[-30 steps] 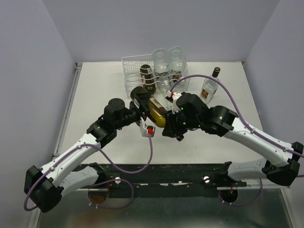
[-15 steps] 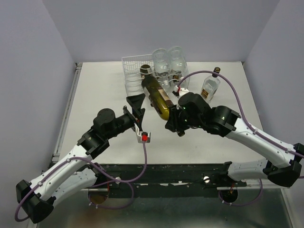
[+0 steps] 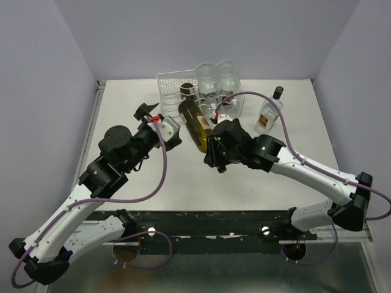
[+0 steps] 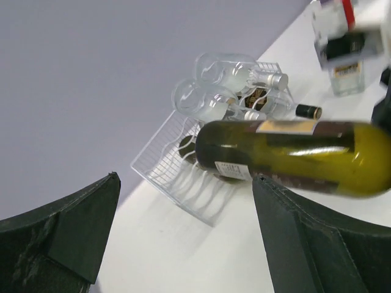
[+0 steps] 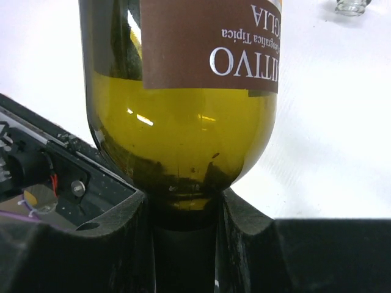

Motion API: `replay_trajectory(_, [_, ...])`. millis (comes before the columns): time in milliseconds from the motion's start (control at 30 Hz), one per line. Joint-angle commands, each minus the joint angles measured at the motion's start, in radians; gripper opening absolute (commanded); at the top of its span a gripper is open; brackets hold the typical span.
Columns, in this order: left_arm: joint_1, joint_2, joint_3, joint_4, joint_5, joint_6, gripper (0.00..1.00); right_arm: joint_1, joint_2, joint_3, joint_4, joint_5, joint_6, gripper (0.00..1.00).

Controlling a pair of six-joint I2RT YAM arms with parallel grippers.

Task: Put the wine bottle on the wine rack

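Both jaws of the left gripper [image 4: 183, 178] had spread wide and let go, backing off empty. The right gripper [image 3: 215, 152] alone pinched the neck of the wine bottle [image 3: 195, 125], carrying it base-first toward the wine rack [image 3: 171, 91] just beyond.

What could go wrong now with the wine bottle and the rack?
The right gripper holds the wine bottle only by its neck, and the left gripper is open and clear of it, so the heavy body may sag or slip. The wine rack already carries clear bottles; the wine bottle's base could knock them.
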Motion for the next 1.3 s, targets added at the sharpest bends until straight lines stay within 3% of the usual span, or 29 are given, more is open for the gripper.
replay_trajectory(0, [0.000, 0.023, 0.097, -0.242, -0.138, -0.410, 0.99, -0.003, 0.045, -0.030, 0.209, -0.009, 0.014, 0.00])
replay_trajectory(267, [0.000, -0.106, 0.084, -0.262, -0.155, -0.671, 0.99, -0.001, 0.200, -0.070, 0.359, -0.058, 0.058, 0.01])
replay_trajectory(467, [0.000, -0.133, 0.150, -0.406, -0.230, -0.791, 0.99, -0.001, 0.332, -0.026, 0.419, -0.012, 0.121, 0.00])
replay_trajectory(733, [0.000, -0.172, 0.189, -0.545, -0.184, -0.858, 0.99, 0.000, 0.479, 0.082, 0.436, 0.049, 0.131, 0.01])
replay_trajectory(1033, [0.000, -0.231, 0.169, -0.555, -0.167, -0.857, 0.99, -0.001, 0.602, 0.221, 0.387, 0.175, 0.112, 0.00])
replay_trajectory(1267, [0.000, -0.247, 0.175, -0.557, -0.170, -0.829, 0.99, -0.009, 0.660, 0.296, 0.358, 0.171, 0.111, 0.00])
